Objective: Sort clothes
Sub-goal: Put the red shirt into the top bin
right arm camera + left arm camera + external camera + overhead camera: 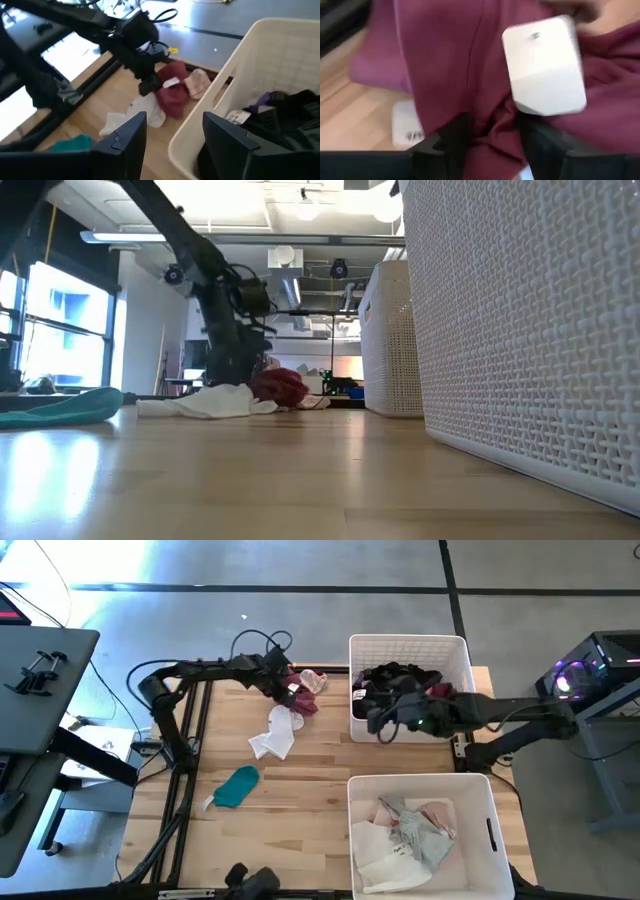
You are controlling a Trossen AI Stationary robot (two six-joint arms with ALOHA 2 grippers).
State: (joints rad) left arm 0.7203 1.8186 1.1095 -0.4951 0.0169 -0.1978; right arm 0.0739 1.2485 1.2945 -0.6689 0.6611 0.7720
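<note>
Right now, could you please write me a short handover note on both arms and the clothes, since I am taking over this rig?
Left gripper: jaws around a fold of the maroon garment at the table's far side, grip not confirmed.
Right gripper: jaws open, empty, over the far bin at its near-left corner.
Done: dark clothes in the far bin; light clothes in the near bin.
Left on the table: maroon garment, pink garment, white garment, teal garment.
</note>
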